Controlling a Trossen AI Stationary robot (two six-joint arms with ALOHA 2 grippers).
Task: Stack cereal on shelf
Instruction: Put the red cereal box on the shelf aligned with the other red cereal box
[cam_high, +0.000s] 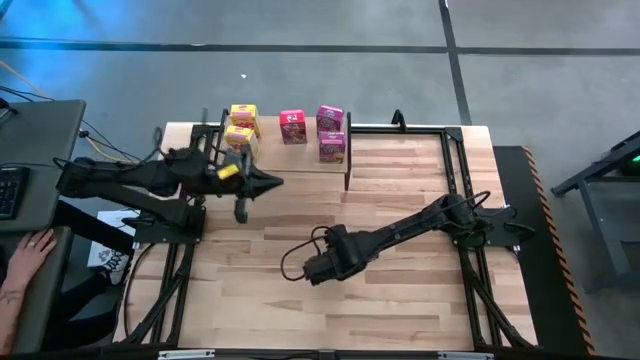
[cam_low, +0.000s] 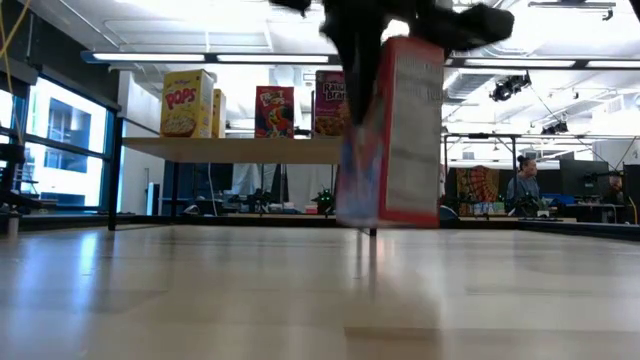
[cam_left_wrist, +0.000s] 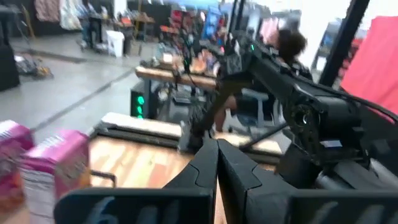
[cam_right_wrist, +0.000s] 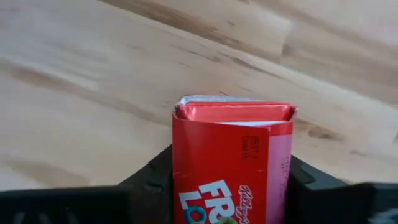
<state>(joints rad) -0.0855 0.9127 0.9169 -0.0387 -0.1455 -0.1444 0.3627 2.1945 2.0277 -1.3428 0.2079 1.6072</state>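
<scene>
At the left of the table the left gripper (cam_high: 268, 182) is moving just in front of the shelf (cam_high: 345, 152), its fingers pressed shut on nothing, as the left wrist view shows the two tips meeting. It hangs above the wood, close to the shelf's near edge.

On the shelf, at the far side of the table, stand two yellow boxes (cam_high: 242, 126) at the left end, a pink box (cam_high: 293, 126) beside them, and two more pink boxes (cam_high: 331, 134) toward the right, one behind the other. In the low view they line the plank top in a row, upright.

Further right and nearer, mid-table, the right gripper (cam_high: 320, 266) has its fingers on either side of the sixth cereal box (cam_right_wrist: 231, 163), a red-and-pink carton. The right wrist view shows the carton between the dark fingers; the low view shows it upright, its base seemingly just above the table (cam_high: 400, 300), slightly tilted. The fingers appear to grip it.

The risks from here look like these. The grip sits high on a thin cardboard box, so a hard squeeze could crush it, or a light one let it swing and slip. Carried to the shelf, it could clip the standing boxes and topple them. The moving left arm also lies near the path.
</scene>
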